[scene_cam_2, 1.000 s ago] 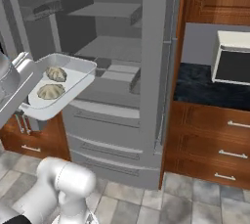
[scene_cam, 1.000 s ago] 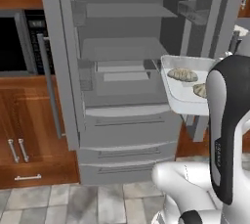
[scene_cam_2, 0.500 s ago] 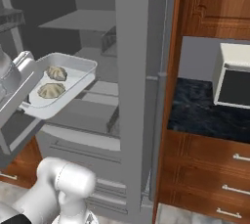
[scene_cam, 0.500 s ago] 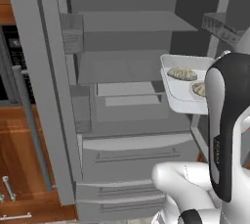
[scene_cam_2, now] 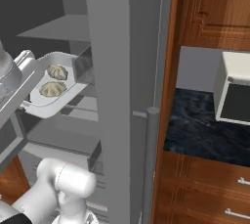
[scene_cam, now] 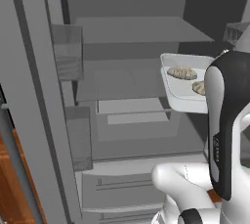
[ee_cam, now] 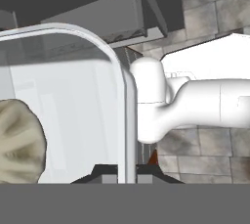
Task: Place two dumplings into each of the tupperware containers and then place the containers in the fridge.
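Tupperware container point(scene_cam: 181, 101) held aloft before the open fridge point(scene_cam: 132, 47).
Gripper point(ee_cam: 127, 178) clenched on the smooth, rounded pale rim; two ridged tan dumplings point(scene_cam_2: 52, 89) inside. Right base view adds a white microwave point(scene_cam_2: 235, 94) on a dark speckled counter point(scene_cam_2: 205, 132).

Tupperware container point(scene_cam: 183, 98) carries two dumplings point(scene_cam: 182, 73); fridge shelf point(scene_cam: 141, 32) behind bare.

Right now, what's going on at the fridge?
The arm is holding one tupperware container by its rim, the end effector shut on the edge. Two dumplings lie in the tray. It hangs in the air in front of the open fridge, level with the grey shelves and not yet set down on one. Nothing lies on a shelf inside.
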